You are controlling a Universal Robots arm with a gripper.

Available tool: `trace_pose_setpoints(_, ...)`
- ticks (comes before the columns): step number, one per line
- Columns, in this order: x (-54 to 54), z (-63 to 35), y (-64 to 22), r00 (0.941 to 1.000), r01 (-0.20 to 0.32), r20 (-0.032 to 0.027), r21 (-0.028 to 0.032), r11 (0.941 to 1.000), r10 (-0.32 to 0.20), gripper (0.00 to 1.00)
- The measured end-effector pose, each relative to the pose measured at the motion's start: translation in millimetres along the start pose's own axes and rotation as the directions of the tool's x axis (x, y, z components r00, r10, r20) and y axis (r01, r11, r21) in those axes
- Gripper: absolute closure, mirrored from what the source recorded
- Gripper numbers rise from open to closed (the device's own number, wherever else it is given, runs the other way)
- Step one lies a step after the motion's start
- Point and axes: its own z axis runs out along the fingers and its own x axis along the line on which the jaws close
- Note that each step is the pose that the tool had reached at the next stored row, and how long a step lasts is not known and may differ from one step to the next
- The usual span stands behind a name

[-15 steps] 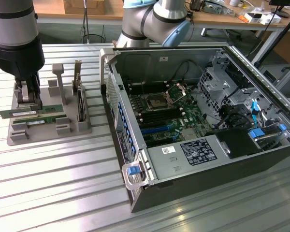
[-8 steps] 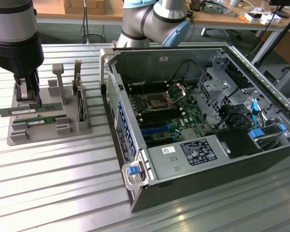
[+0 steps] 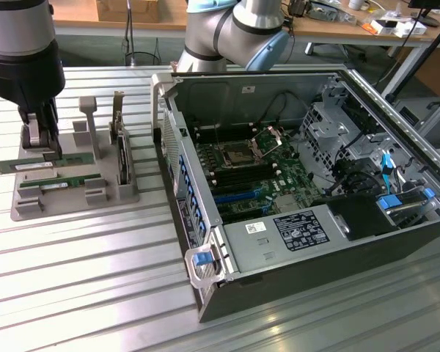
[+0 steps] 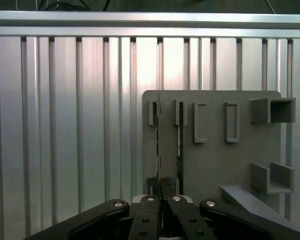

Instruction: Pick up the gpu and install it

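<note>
The gpu (image 3: 72, 157) is a long thin green stick held in the air above a grey holder (image 3: 125, 194) on the exterior view's left. My gripper (image 3: 42, 150) comes straight down on its middle, fingers pressed together with the stick between them. A second green stick (image 3: 77, 180) lies in the neighbouring slot. From the wrist, the gpu (image 4: 159, 135) appears edge-on, running away from my shut gripper (image 4: 159, 186), and the other stick (image 4: 179, 135) lies parallel beside it on the holder (image 4: 215, 165). The gpu is lifted off its slot.
An open computer case (image 3: 205, 264) lies to the exterior view's right of the holder, its motherboard (image 3: 249, 172) exposed. One upright card with a metal bracket stands in the holder between my gripper and the case. Everything rests on a ribbed aluminium table (image 3: 95, 279).
</note>
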Motion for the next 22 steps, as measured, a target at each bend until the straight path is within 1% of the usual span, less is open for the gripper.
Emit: trace_pose_setpoints(22,-0.3,-26.7,1.2,1.0,0.0,0.0,0.0,1.0,0.0,0.88)
